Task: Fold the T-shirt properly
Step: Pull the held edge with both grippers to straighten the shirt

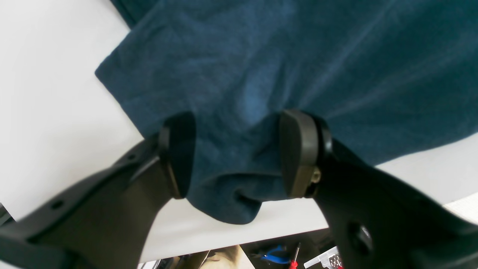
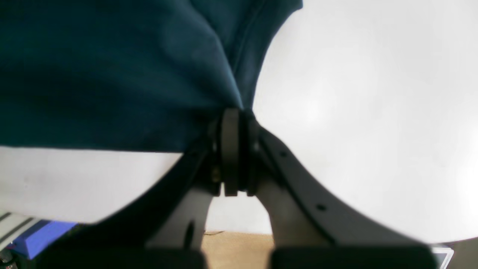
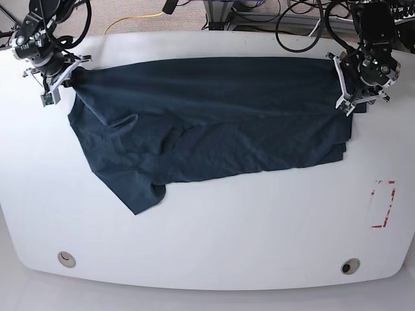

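Navy-blue cloth covers most of the upper half of the white desk (image 3: 214, 233): the T-shirt (image 3: 214, 120) lies spread lengthwise across it, wrinkled, with one short sleeve pointing toward the near edge at the base view's lower left.

At the far left of that view, the right end effector (image 3: 70, 72) sits at the shirt's upper left corner. Its wrist camera shows the two pads pressed flat together with a pinch of fabric (image 2: 157, 74) caught between them, the cloth fanning away from the pinch in taut folds and a hemmed edge running up beside it. So the right end effector is closed and gripping the T-shirt.

Moving rightward, the shirt's top edge runs nearly straight along the far side of the desk, while its lower edge is uneven, with layers of cloth overlapping near the right end.

At the far right, the left end effector (image 3: 343, 84) stands at the shirt's upper right corner. In the left wrist view its two fingers (image 1: 298, 153) are partly open, with a bunched fold of blue fabric (image 1: 239, 157) lying below them. The cloth lies below the pads and is not squeezed flat.

Small red marks (image 3: 382, 204) sit on the desk near its right edge, well apart from the shirt.
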